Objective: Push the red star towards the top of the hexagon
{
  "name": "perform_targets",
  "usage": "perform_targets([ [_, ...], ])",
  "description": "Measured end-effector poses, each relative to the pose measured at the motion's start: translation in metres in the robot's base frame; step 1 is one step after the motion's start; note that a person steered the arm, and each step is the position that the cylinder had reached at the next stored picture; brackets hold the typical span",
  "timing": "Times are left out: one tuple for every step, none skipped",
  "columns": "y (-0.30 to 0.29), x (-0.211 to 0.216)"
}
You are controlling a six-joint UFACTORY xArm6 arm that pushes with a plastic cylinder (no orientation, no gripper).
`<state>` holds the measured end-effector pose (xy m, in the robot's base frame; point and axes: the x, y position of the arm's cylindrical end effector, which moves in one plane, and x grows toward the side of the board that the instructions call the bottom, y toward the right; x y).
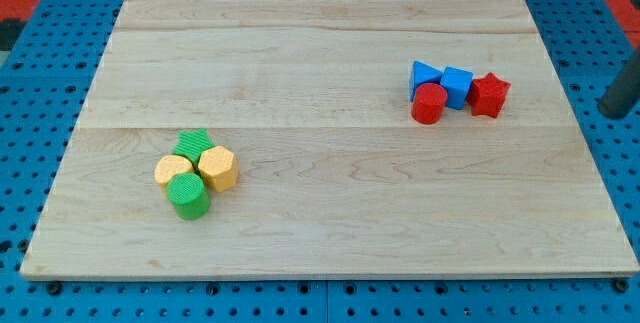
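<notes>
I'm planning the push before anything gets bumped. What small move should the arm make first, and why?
Probably bring my tip in just to the right of the red star. The rod sits off the board at the view's right edge, touching nothing. The yellow hexagon lies far to the view's left, so the star has to be pushed leftward, skirting the blue cube touching it.
</notes>
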<state>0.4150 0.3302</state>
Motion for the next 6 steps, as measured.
perform_targets([
  [-0.083,-0.043],
  [-0.15,-0.022],
  [-0.144,-0.012],
  [-0.095,0.013],
  [-0.159,0.041],
  [-0.293,0.013],
])
